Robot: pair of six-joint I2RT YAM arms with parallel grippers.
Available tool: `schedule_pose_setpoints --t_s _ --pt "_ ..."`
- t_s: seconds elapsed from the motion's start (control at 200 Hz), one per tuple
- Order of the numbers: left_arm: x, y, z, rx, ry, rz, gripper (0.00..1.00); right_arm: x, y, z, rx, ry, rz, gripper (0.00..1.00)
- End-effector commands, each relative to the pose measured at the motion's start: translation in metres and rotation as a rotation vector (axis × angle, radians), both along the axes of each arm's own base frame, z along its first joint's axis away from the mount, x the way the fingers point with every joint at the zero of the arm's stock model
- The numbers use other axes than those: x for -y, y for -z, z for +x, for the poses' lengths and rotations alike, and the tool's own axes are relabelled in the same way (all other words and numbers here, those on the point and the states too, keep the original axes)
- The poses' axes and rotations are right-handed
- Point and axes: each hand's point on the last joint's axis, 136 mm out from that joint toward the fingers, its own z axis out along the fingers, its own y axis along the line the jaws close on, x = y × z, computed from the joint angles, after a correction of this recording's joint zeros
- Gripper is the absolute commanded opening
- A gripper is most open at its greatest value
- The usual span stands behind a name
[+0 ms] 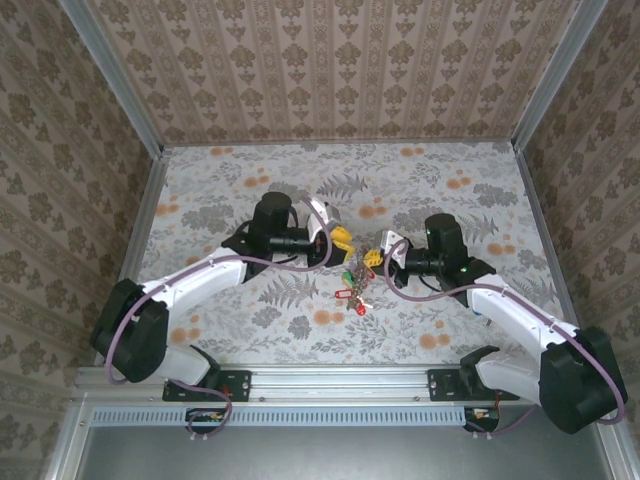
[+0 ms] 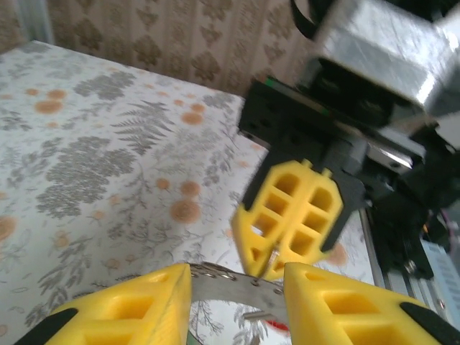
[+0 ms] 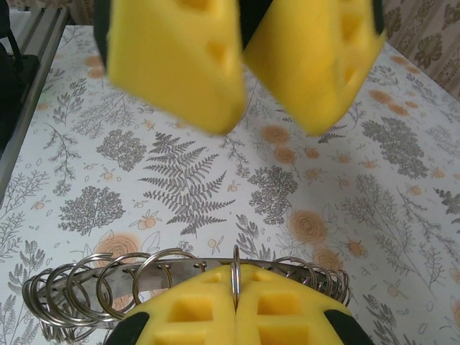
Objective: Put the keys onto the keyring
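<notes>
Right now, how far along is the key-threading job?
Done: right gripper is shut on a small split ring at the band of the keyring. In hand: left gripper, jaws part open, is approaching that band. Left: the threading itself; from the coloured tags I can't tell what already hangs there.

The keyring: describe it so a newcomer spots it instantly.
On the floral table, look mid-table where the left gripper and right gripper meet. The keyring is right there: clustered silver rings with red and green tags, unlike the flat print around.

White-black arms (image 1: 205,272), purple cables (image 1: 285,264), yellow fingers (image 3: 273,316).
</notes>
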Motion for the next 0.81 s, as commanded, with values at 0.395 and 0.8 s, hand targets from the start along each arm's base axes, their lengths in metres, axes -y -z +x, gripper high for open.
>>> schedule_pose_setpoints --t_s 0.395,0.8 --pt "0.017 0.025 -0.017 0.189 0.155 0.123 0.30 -0.007 -0.019 -0.005 0.091 -0.125 -0.046 0.00" --pt "0.022 0.018 -0.014 0.225 0.151 0.095 0.25 -0.010 -0.016 -0.005 0.086 -0.138 -0.056 0.00"
